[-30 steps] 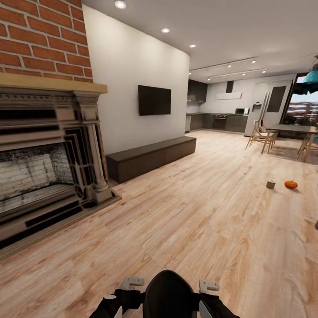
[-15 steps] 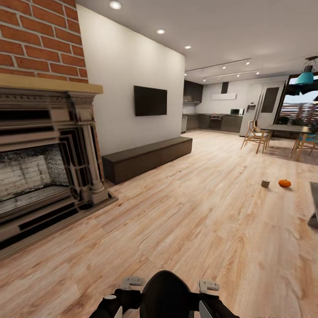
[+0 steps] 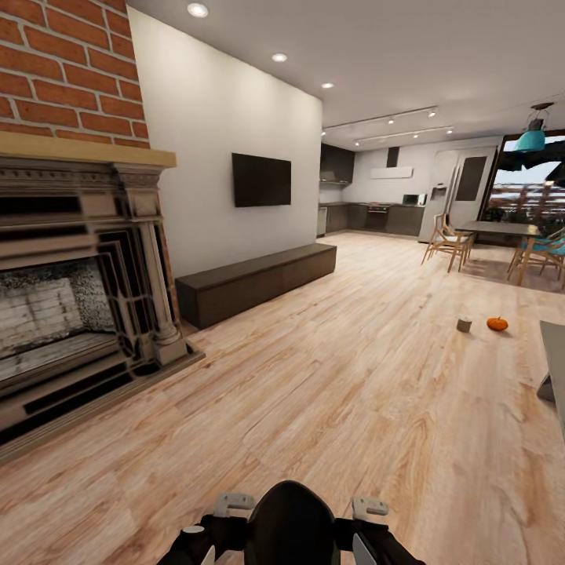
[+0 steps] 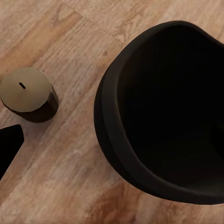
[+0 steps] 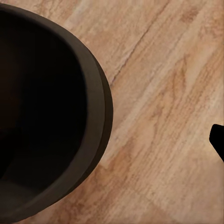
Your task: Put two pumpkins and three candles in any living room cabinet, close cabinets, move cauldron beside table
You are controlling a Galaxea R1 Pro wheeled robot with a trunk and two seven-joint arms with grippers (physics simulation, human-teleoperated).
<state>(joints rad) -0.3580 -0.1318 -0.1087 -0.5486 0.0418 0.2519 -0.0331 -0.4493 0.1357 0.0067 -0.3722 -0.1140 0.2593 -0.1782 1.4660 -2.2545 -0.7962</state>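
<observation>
Head view: a wide stretch of bare wooden floor (image 3: 337, 392) lies open ahead of the robot. The cabinet (image 3: 259, 282) sits shut against the white wall at the left, beyond the fireplace (image 3: 78, 298). A pumpkin (image 3: 497, 323) and a candle (image 3: 464, 324) stand on the floor far ahead to the right, just beside each other. A grey edge (image 3: 553, 353) juts in at the right. Since half a second ago the whole picture has slid left: the camera has turned.

Left wrist view: a second candle (image 4: 29, 94) stands on the floor just beside the black cauldron (image 4: 168, 112). A dark fingertip (image 4: 9, 144) shows; I cannot tell how far the left gripper is open.

Right wrist view: the cauldron's rim (image 5: 95, 116) lies over bare floor. A dark fingertip (image 5: 218, 140) shows; the right gripper's opening cannot be told.
</observation>
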